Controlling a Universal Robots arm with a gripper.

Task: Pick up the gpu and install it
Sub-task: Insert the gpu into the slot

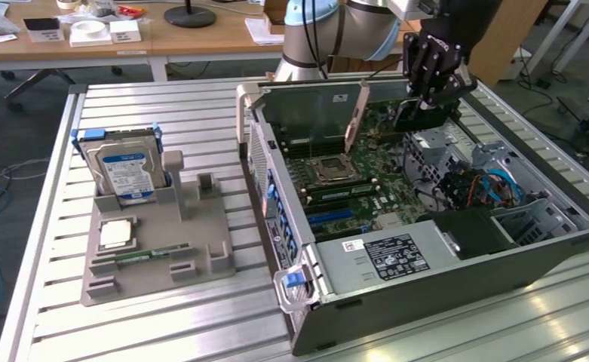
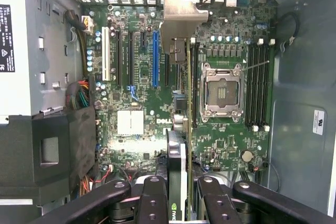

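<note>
Our fingers (image 2: 152,203) clench the gpu (image 2: 177,161) edge-on above the motherboard (image 2: 147,150), with its silvery bracket (image 2: 178,19) out ahead of them. The blue slot (image 2: 155,59) lies just beside the card's line. We judge it needs squaring over its slot, then a straight, even press.

Grey-blue arm (image 1: 306,41), black gripper (image 1: 425,107)

Robotics lab: robot arm (image 1: 312,39), slatted metal workbench (image 1: 173,98), cluttered wooden desks (image 1: 209,38) behind.
</note>
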